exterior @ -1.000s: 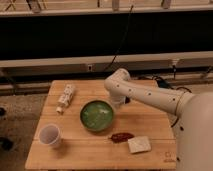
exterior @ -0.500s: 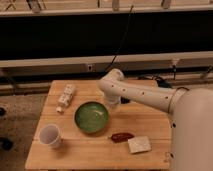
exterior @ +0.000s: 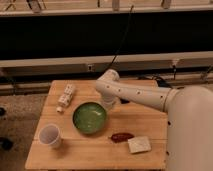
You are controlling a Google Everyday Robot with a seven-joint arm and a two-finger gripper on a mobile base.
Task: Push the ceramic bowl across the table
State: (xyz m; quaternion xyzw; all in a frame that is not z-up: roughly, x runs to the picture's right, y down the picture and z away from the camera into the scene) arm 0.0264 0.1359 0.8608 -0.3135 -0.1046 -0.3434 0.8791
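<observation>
The green ceramic bowl [exterior: 90, 118] sits near the middle of the light-wood table [exterior: 80, 152]. It is round and glossy with a darker rim. My white arm reaches in from the right. The gripper [exterior: 108, 103] is at the bowl's far right rim, touching or nearly touching it. The wrist hides the fingertips.
A white cup [exterior: 50, 136] stands at the front left of the table. A pale bottle or packet [exterior: 65, 97] lies at the back left. A dark red item [exterior: 121, 136] and a pale square sponge [exterior: 139, 144] lie at the front right. A dark wall runs behind.
The bowl has slid to the left and a little toward the front. The gripper and arm have moved left along with it.
</observation>
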